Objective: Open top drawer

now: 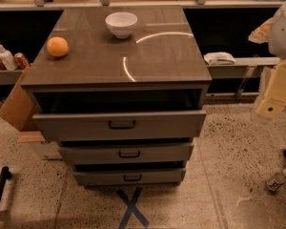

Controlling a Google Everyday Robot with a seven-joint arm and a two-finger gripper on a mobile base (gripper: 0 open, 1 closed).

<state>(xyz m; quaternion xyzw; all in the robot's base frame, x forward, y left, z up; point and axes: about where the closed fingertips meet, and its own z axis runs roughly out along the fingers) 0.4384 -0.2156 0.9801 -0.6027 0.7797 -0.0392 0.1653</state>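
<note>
The top drawer [119, 124] is the widest grey-brown front of three on the cabinet, with a small dark handle [122, 124] at its centre. It stands pulled out, with a dark gap between its front and the cabinet top [148, 56]. Two shorter drawer fronts [126, 153] sit below it, each slightly out. My gripper [272, 104], a cream-coloured part under a white arm, hangs at the right edge of the camera view. It is well to the right of the cabinet and touches nothing.
An orange [57, 46] and a white bowl [121, 24] sit on the cabinet top. A cardboard box [14, 106] leans at the left. Blue X tape [132, 206] marks the floor in front. A small bottle [278, 180] lies on the floor at right. A white cloth [219, 58] lies on the right shelf.
</note>
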